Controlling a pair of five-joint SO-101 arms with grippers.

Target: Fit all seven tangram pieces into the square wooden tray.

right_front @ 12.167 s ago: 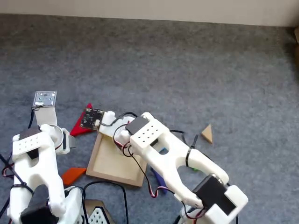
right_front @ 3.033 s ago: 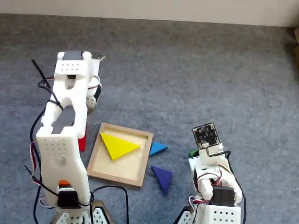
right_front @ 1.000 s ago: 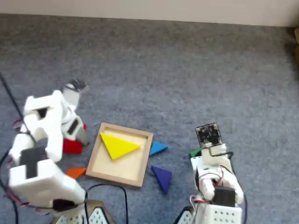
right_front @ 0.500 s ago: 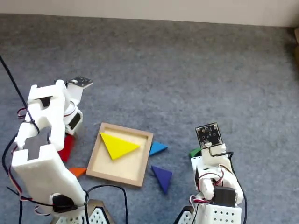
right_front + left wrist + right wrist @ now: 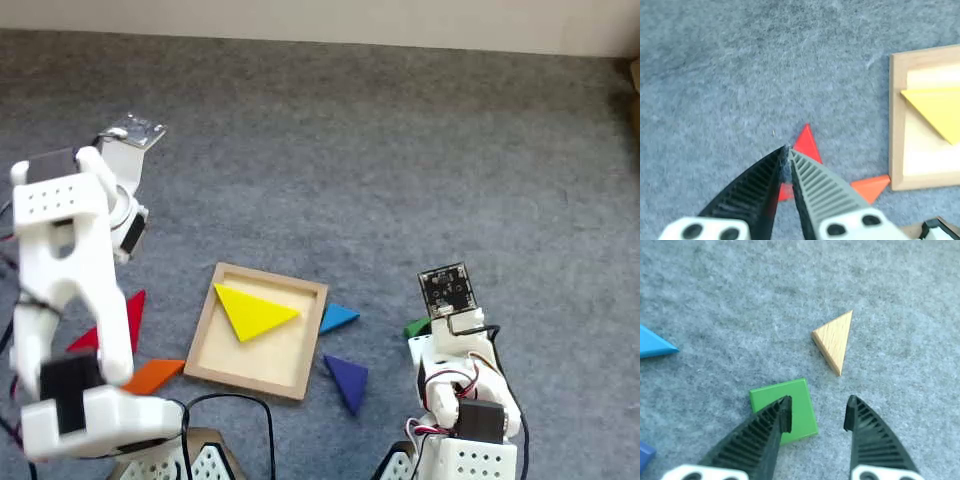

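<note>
Nearest, an orange piece point(image 5: 152, 376) lies off the tray's point(image 5: 202, 335) near left corner, long axis aimed at it. A dark blue triangle point(image 5: 348, 380) sits off the near right corner. Inside the tray, a yellow triangle's point(image 5: 250, 310) long edge runs from the far left corner toward the right wall, apex nearward. Right of the tray: a light blue triangle point(image 5: 338, 317), then a green square point(image 5: 800, 407) beneath the right fingers point(image 5: 765, 435), spread and empty. Left of the tray, the left fingers point(image 5: 812, 180), pressed together, hover over a red triangle point(image 5: 806, 145), tip pointing away.
</note>
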